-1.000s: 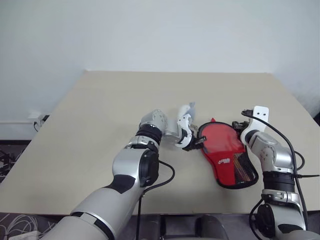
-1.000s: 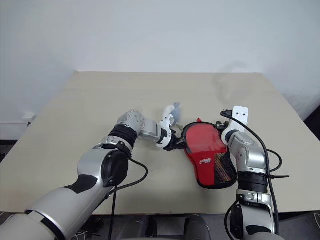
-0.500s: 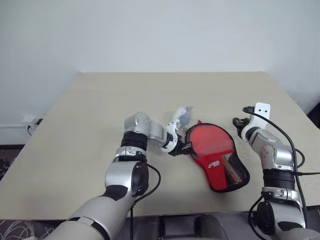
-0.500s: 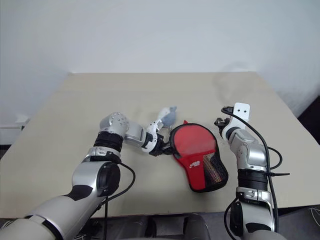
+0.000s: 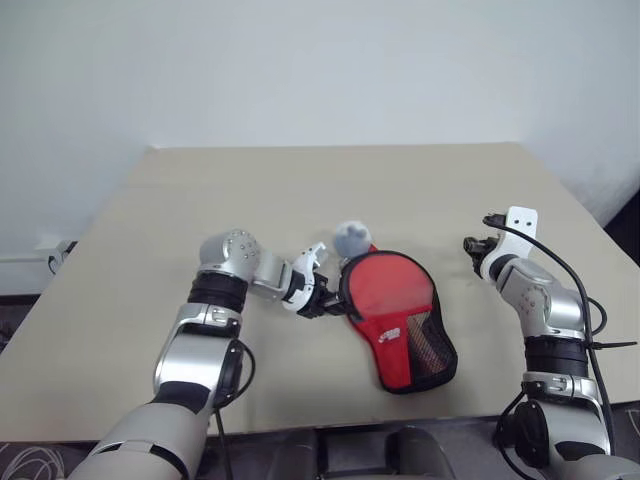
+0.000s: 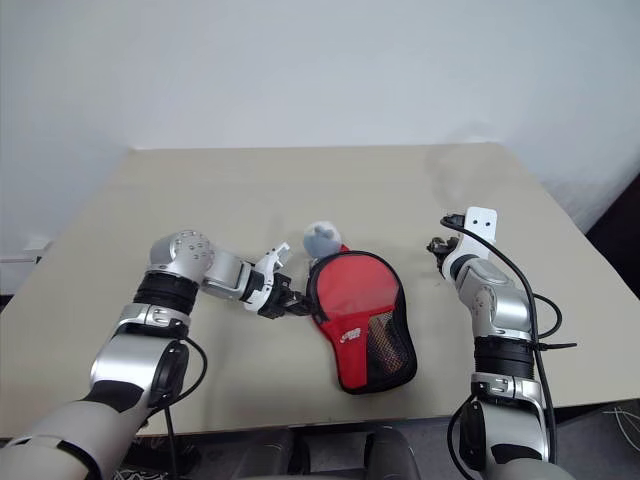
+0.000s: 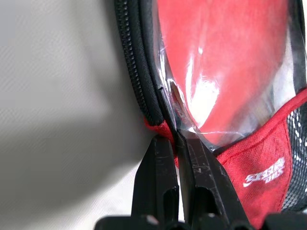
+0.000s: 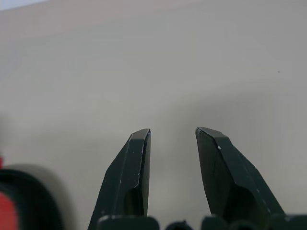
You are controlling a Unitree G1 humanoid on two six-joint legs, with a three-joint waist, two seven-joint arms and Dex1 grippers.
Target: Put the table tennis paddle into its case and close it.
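On the beige table [image 5: 200,190] the red case [image 5: 393,312] lies flat, its mesh end toward me. My left gripper [image 5: 327,301] sits at the case's black edge, and I seem to be pinching it, though the contact is too small to be sure. A grey-blue ball [image 5: 350,238] rests just behind the case. My right gripper [image 5: 473,245] hovers apart.

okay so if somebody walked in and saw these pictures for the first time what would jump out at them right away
The red case with black trim stands out first, lying near the front edge of the tan table, between the robot's two arms. The left gripper is pinched shut on the case's edge beside the zipper, while a grey-blue fuzzy ball sits just behind the case. The right gripper hovers open over bare table off to the case's right.
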